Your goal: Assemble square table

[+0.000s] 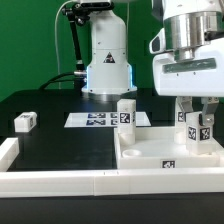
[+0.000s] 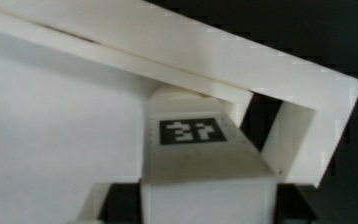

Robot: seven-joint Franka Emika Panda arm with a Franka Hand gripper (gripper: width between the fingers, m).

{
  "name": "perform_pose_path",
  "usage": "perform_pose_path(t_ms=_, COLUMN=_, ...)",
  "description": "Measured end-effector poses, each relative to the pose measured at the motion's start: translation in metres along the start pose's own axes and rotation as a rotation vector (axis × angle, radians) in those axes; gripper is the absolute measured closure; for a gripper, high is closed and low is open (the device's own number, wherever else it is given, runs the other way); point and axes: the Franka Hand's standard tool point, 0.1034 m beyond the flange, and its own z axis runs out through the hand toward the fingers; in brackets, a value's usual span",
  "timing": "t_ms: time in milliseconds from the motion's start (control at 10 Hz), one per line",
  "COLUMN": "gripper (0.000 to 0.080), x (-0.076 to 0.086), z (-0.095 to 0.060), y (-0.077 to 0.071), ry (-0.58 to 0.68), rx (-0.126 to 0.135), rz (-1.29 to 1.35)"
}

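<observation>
White leg [image 1: 201,134] [image 2: 197,140] upright in claw [image 1: 199,124] [image 2: 201,202], clamped between both fingers; claw above it, by rim corner of top [image 1: 150,152] [image 2: 51,120].

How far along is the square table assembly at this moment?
Done: two legs stand upright at the table top's far corners, apparently fitted. In hand: the gripper holds the third leg over the near corner on the exterior view's right. Left: the fourth leg lies loose on the black table.
</observation>
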Motion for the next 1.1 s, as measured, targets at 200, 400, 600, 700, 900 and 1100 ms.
perform_pose_path(t_ms=200, gripper=0.0498, x=-0.0004, z=-0.0002, y=0.0004, ry=0.005, rx=-0.009, rz=0.134)
perform_pose_path(t_ms=400, gripper=0.0498, x=-0.0001, z=-0.0006, y=0.0020, ry=-0.007, rx=-0.050, rz=0.244)
perform_pose_path(t_ms=600, gripper=0.0499, x=-0.0006, z=0.0003, y=0.0024, ry=-0.006, rx=-0.050, rz=0.266)
perform_pose_path(t_ms=700, gripper=0.0305, x=-0.0006, z=0.0004, y=0.0025, ry=-0.006, rx=-0.051, rz=0.227)
perform_pose_path(t_ms=900, gripper=0.0201, x=-0.0014, z=0.0004, y=0.0022, ry=-0.008, rx=-0.051, rz=0.085)
perform_pose_path(t_ms=1100, gripper=0.0153, x=-0.0032, z=-0.0005, y=0.0003, ry=-0.017, rx=-0.051, rz=-0.136)
